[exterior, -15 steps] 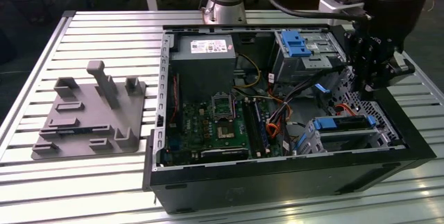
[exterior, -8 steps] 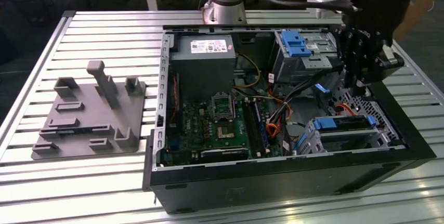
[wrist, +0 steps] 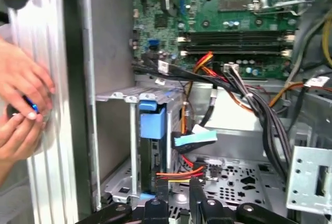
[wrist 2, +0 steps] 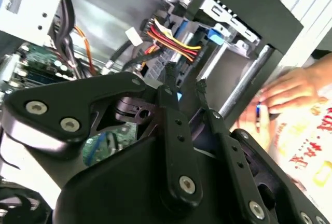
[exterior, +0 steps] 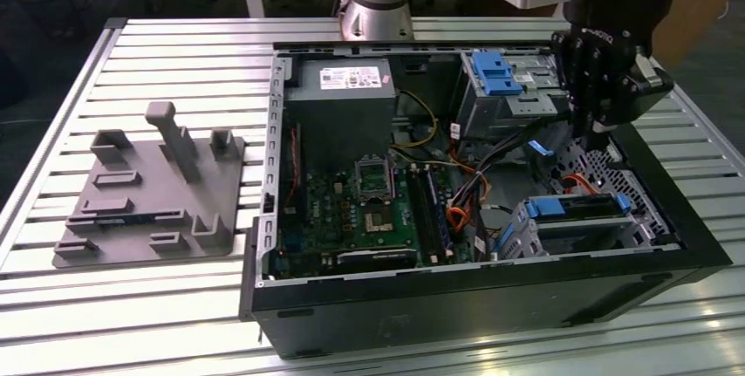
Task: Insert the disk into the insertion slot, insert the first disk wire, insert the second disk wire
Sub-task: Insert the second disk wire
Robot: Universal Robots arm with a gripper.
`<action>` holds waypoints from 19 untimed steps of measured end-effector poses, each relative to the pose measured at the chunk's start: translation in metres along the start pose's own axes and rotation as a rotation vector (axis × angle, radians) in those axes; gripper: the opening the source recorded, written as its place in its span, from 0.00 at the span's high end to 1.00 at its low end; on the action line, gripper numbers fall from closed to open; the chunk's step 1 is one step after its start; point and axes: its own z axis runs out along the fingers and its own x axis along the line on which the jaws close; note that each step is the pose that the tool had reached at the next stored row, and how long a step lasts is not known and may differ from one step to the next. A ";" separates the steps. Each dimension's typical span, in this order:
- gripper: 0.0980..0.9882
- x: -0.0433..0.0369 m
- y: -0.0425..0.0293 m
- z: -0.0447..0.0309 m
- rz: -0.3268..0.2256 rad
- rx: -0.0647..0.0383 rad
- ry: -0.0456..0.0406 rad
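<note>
The slatted table [exterior: 174,53] carries the open computer case [exterior: 466,302]. I hang over its corner on the exterior view's right, just inside the side wall. Below me the metal cage [wrist: 116,97] stands against that wall. The disk [wrist: 152,125] is already seated in it, and its blue carrier shows at the cage's open end.

Between the cage and the taller bay [exterior: 509,88] lies a strip of bare perforated floor, the only free room here. A thick dark cable bundle [wrist: 259,110] crosses along one edge of it.

My gripper [wrist: 178,192] hovers high over that floor near the cage's open end. Its fingers are apart by a narrow gap, with nothing between them. Red and yellow wires [wrist: 179,173] lie just ahead of my fingertips and reach toward the disk.

The dark cable's blue plug [wrist: 194,139] hangs loose just beside the carrier. The red-orange wire [wrist: 183,111] runs down next to it, and I cannot tell where it ends.

Outside the wall, a person's hands [wrist: 21,94] hold a small blue and black object.
</note>
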 end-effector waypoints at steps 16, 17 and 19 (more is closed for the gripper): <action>0.69 -0.0040 0.0038 -0.0019 -0.074 0.019 0.0352; 0.69 -0.0043 0.0039 -0.0020 -0.074 0.019 0.0370; 0.69 -0.0049 0.0077 -0.0028 -0.075 0.019 0.0418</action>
